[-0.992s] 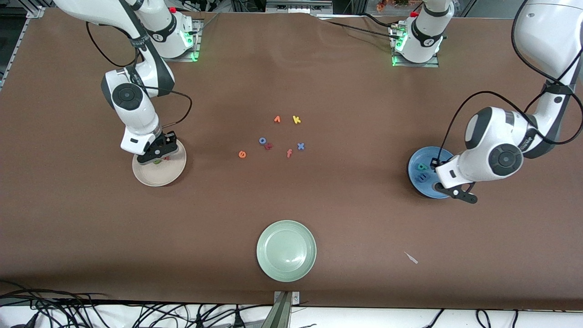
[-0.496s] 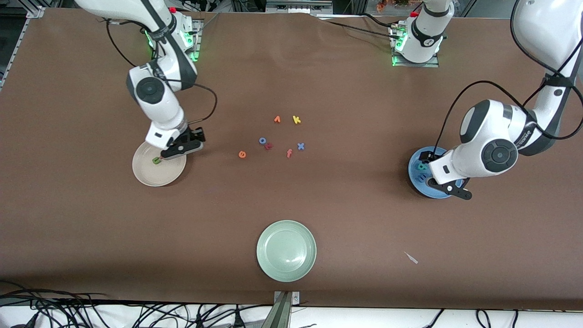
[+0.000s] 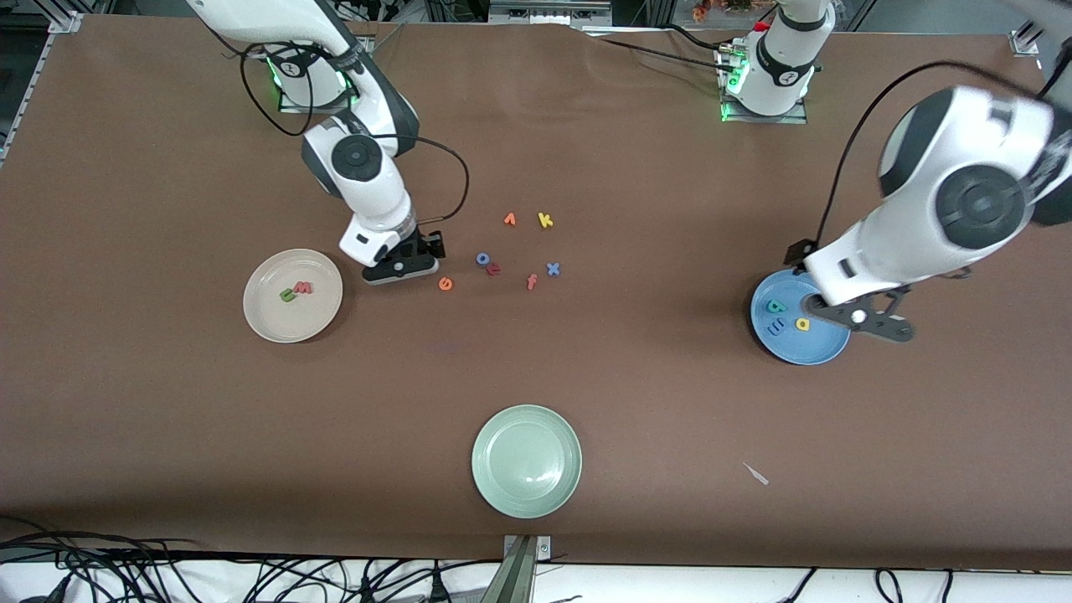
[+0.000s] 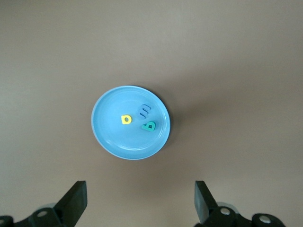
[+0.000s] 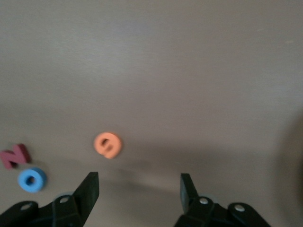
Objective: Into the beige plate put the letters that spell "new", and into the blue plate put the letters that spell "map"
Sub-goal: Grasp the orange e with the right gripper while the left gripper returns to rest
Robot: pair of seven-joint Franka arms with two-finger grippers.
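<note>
The beige plate holds the green n and the pinkish-red w. The orange e lies on the table among the loose letters. My right gripper hangs open and empty over the table between the beige plate and the e. In the blue plate lie the teal p, the blue m and the yellow a. High over that plate's rim, my left gripper is wide open and empty.
Loose letters lie mid-table: orange v, yellow k, blue o, red z, orange f, blue x. A pale green plate sits near the front camera, a white scrap beside it.
My right gripper left the beige plate, where the w now lies, and moved toward the middle letters. My left gripper opened, left the yellow a in the blue plate and rose.
</note>
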